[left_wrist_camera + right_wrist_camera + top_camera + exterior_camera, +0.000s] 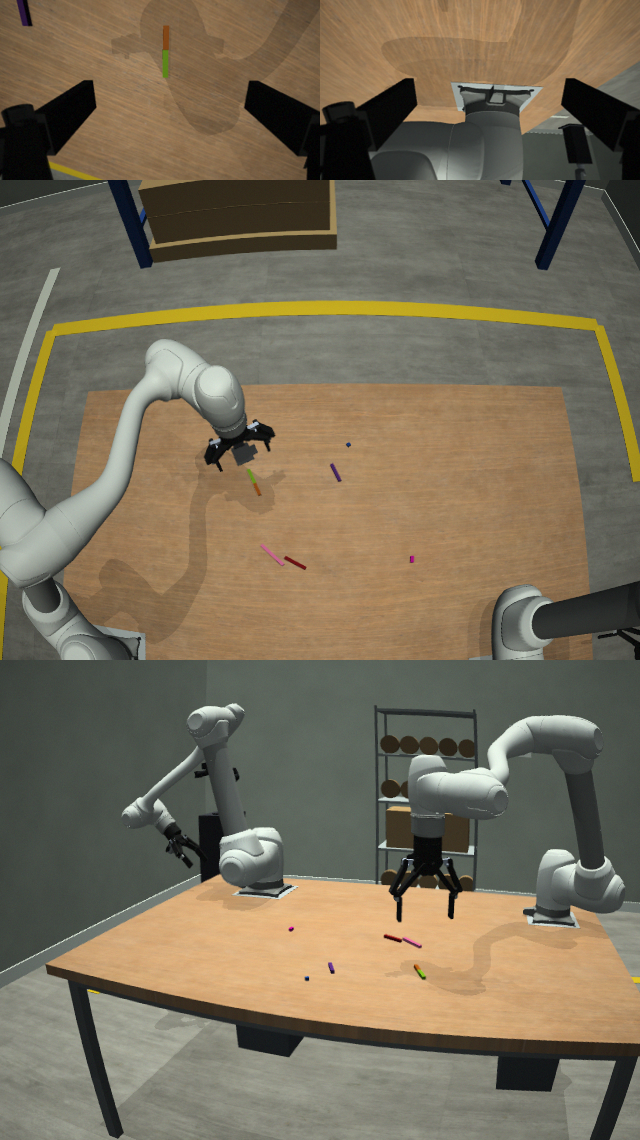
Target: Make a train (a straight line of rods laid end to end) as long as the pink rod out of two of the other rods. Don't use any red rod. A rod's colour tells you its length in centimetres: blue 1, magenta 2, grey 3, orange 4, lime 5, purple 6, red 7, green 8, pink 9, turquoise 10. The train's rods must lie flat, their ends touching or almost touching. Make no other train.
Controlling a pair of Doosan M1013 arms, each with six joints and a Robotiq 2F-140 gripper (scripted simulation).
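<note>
On the wooden table (465, 490) (206, 949) (124, 150) (433, 22), orange (257, 489) (417, 967) (166, 37) and lime (251, 476) (421, 974) (165, 64) rods are laid end to end, apparently to match pink (271, 555) (412, 942), both grippers' jaws released.
</note>
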